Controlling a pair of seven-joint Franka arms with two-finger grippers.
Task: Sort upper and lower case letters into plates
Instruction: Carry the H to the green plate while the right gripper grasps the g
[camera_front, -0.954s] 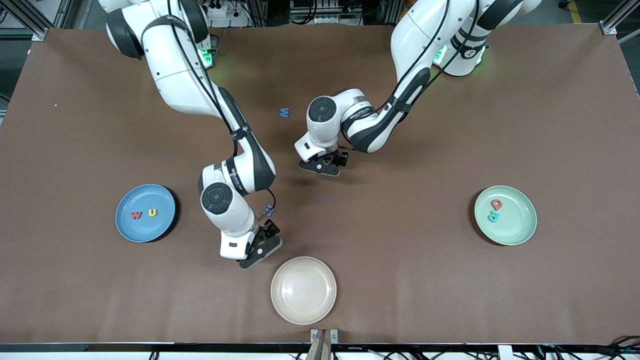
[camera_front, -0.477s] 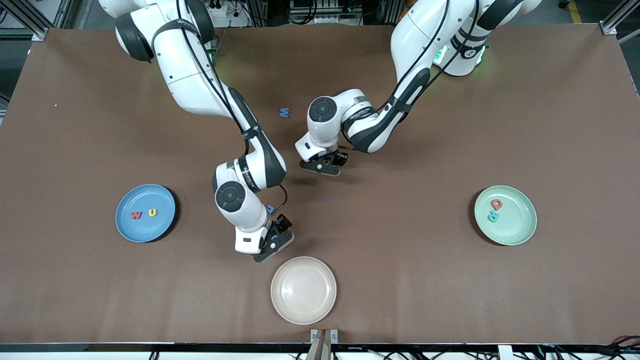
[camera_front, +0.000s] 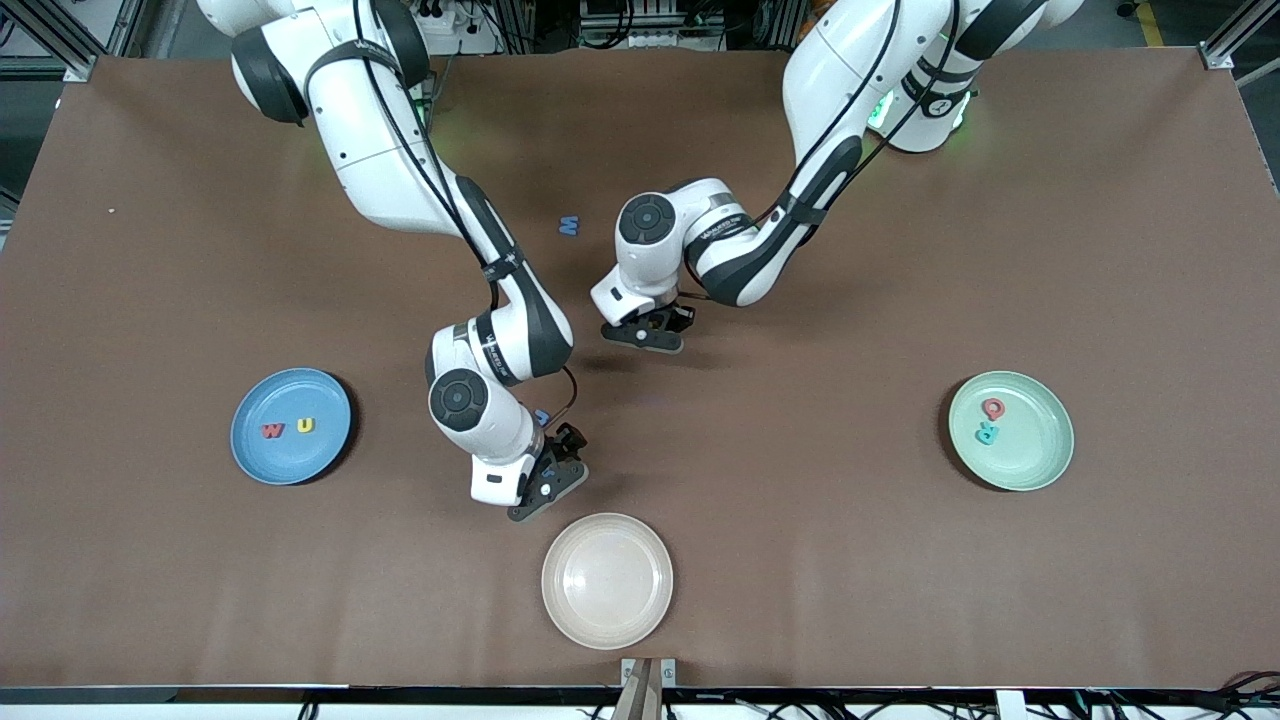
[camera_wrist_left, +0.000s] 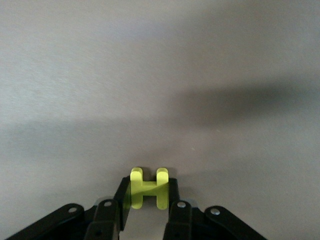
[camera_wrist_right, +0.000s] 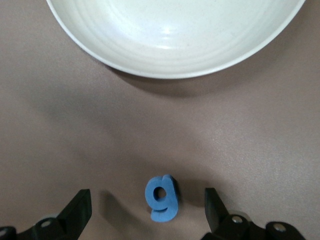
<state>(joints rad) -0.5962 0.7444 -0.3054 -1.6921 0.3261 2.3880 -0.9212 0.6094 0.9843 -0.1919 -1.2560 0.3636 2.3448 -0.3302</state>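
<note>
A yellow letter H (camera_wrist_left: 148, 186) stands gripped between the fingers of my left gripper (camera_wrist_left: 148, 190), which is shut on it, low over the middle of the table (camera_front: 648, 338). A blue lower-case g (camera_wrist_right: 161, 197) lies on the table between the spread fingers of my right gripper (camera_wrist_right: 146, 199), which is open and untouched by it. In the front view that gripper (camera_front: 548, 480) covers the g. The blue plate (camera_front: 290, 395) holds a red W (camera_front: 271, 430) and a yellow U (camera_front: 305, 425). The mint plate (camera_front: 1040, 455) holds a red letter (camera_front: 992, 408) and a teal one (camera_front: 988, 433).
A cream-white plate (camera_front: 607, 580) sits near the table's front edge, close to my right gripper and also in the right wrist view as a cream plate (camera_wrist_right: 175, 30). A small blue letter (camera_front: 569, 226) lies on the table near the robots' bases.
My left gripper has closed on the yellow H. My right arm has shifted a little and come lower over the blue g, its fingers still open.
</note>
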